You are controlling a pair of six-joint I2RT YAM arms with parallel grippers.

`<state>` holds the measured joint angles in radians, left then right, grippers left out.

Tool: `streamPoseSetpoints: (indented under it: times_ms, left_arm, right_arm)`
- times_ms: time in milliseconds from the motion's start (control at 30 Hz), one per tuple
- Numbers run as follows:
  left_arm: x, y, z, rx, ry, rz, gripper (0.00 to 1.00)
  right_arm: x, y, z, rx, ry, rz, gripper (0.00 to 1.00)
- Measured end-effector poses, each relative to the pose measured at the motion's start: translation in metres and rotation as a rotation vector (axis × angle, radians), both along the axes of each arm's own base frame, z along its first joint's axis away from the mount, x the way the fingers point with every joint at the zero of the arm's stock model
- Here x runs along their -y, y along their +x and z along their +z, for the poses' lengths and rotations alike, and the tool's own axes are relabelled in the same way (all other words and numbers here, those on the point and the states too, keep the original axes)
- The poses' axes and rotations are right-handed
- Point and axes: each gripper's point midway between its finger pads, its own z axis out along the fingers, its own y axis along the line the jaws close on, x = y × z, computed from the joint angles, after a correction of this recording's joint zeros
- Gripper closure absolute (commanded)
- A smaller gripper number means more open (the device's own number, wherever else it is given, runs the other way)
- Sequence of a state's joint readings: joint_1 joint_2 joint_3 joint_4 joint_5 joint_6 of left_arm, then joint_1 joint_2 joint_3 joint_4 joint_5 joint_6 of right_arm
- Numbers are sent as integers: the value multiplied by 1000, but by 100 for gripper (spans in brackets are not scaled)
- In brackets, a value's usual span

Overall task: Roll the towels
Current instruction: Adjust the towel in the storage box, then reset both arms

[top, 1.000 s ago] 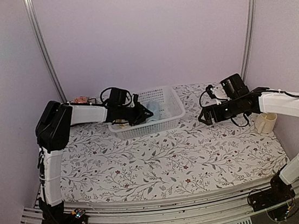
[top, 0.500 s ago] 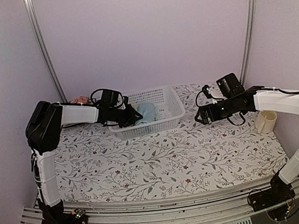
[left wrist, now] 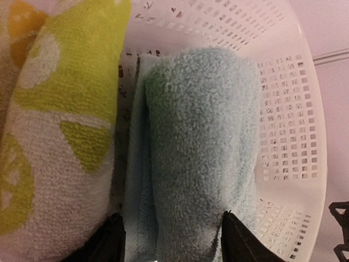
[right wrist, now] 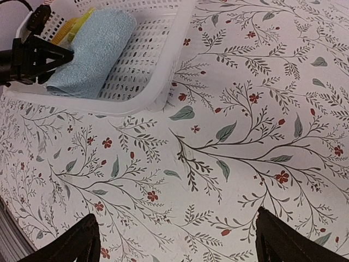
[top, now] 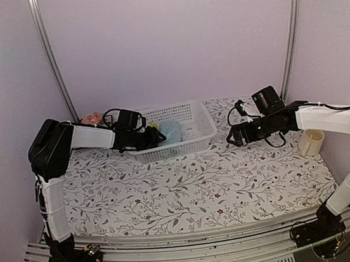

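The pale blue towel (left wrist: 202,153) lies rolled up inside the white basket (left wrist: 289,109), next to the yellow-green towel (left wrist: 60,136), which is rolled too and printed with lemon slices. My left gripper (left wrist: 172,240) reaches into the basket's left end and is open. Its fingers stand on either side of the near end of the blue roll. In the top view the blue towel (top: 170,130) shows just right of the left gripper (top: 152,137). My right gripper (right wrist: 177,237) hangs open over the floral tablecloth, right of the basket (right wrist: 158,71), with nothing between its fingers.
A cream cup (top: 310,143) lies on the table at the far right. A small pink thing (top: 93,118) sits at the back left behind the left arm. Metal frame posts (top: 51,57) rise at both back corners. The floral cloth (top: 194,186) covers the table.
The left jaws have spread apart from the blue towel roll, which rests in the basket. The left arm has drawn slightly left. The right gripper has drifted a little to the left.
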<state>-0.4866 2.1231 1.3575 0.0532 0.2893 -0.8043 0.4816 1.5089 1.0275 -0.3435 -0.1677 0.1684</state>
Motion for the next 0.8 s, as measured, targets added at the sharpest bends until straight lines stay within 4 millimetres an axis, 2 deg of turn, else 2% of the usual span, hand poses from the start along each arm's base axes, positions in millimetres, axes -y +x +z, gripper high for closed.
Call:
streamPoseSetpoints:
  times_ms: [167, 267, 333, 433, 567, 700, 800]
  left_arm:
    - [-4, 9, 9, 44, 41, 12, 30]
    - [-6, 12, 25, 82, 52, 19, 25]
    - [-7, 13, 41, 117, 53, 21, 5]
    - [-9, 15, 72, 175, 65, 23, 3]
    - [-16, 13, 125, 297, 105, 25, 3]
    - [-31, -6, 172, 417, 161, 32, 3]
    - [-49, -26, 189, 470, 194, 43, 3]
  right_arm:
    - [-3, 1, -3, -7, -3, 6, 1]
    - [-6, 3, -1, -3, -2, 8, 1]
    - [-6, 6, 1, 4, -6, 4, 1]
    - [2, 12, 1, 25, -40, -33, 1]
    - [20, 22, 3, 64, -117, -115, 1]
    - [39, 31, 11, 101, -150, -180, 1]
    - [53, 36, 25, 135, -144, -212, 1]
